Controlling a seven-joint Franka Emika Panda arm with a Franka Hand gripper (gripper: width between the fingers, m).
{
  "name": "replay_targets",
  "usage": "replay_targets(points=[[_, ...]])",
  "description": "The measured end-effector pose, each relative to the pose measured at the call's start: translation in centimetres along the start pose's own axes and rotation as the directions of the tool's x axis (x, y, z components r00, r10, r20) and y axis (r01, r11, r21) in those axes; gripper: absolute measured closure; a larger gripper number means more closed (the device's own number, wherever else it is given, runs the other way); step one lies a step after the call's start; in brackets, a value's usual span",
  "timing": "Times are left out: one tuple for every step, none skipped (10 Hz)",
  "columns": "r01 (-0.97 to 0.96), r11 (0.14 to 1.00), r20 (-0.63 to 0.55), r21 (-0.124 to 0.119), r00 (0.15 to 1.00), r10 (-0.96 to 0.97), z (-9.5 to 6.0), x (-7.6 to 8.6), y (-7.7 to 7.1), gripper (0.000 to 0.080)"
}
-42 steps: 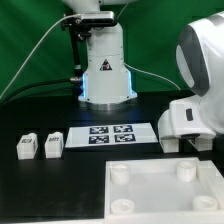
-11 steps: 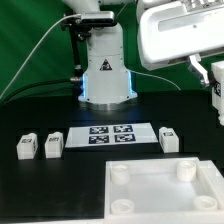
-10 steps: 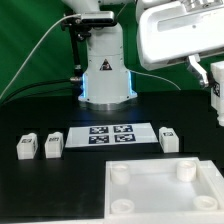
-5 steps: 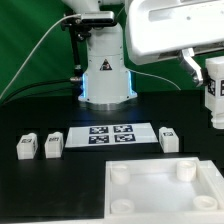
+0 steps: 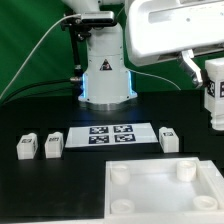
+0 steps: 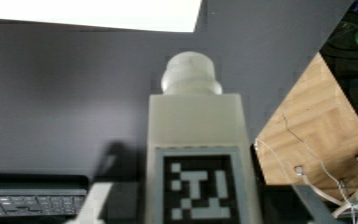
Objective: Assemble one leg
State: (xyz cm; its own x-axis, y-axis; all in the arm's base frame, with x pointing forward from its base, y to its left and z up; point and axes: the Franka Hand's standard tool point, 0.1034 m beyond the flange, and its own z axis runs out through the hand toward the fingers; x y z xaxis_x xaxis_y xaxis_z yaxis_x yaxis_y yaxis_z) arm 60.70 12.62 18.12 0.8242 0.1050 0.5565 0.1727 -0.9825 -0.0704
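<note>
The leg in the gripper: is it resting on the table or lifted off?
Lifted off. In the exterior view the leg hangs well above the black table; the wrist view shows the gripper clamped around it.

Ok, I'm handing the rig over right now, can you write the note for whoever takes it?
Hand: shut on the leg, held in the air at the exterior view's right.
Three other legs lie on the table: two left of the marker board, one right of it, in the exterior view.
Panel in front, visible sockets empty.
Done: leg picked up. Left: seat it in a panel socket.
</note>
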Motion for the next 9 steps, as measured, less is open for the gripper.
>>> replay_targets(points=[[0.016, 1.000, 0.002, -0.005, 1.000, -0.016, 0.8, 0.2, 0.7, 0.0508], [0.026, 1.000, 0.003, -0.011, 1.000, -0.026, 1.6, 0.4, 1.6, 0.0508], [0.025, 1.000, 0.001, -0.013, 1.000, -0.025, 2.4, -0.1, 1.9, 0.0508], [0.023, 1.000, -0.025, -0.012, 0.999, -0.024, 3.6, -1.0, 1.6, 0.0508], [0.024, 1.000, -0.032, -0.010, 0.999, -0.024, 4.7, -2.0, 1.5, 0.0508], [0.028, 1.000, -0.027, -0.014, 0.999, -0.028, 5.6, -2.9, 1.9, 0.0508], [0.024, 1.000, -0.032, -0.015, 0.999, -0.025, 6.2, -3.5, 2.1, 0.0508], [0.024, 1.000, -0.026, -0.014, 0.999, -0.024, 6.6, -4.0, 2.0, 0.0508], [0.023, 1.000, -0.020, -0.014, 1.000, -0.024, 7.0, -4.3, 2.1, 0.0508]])
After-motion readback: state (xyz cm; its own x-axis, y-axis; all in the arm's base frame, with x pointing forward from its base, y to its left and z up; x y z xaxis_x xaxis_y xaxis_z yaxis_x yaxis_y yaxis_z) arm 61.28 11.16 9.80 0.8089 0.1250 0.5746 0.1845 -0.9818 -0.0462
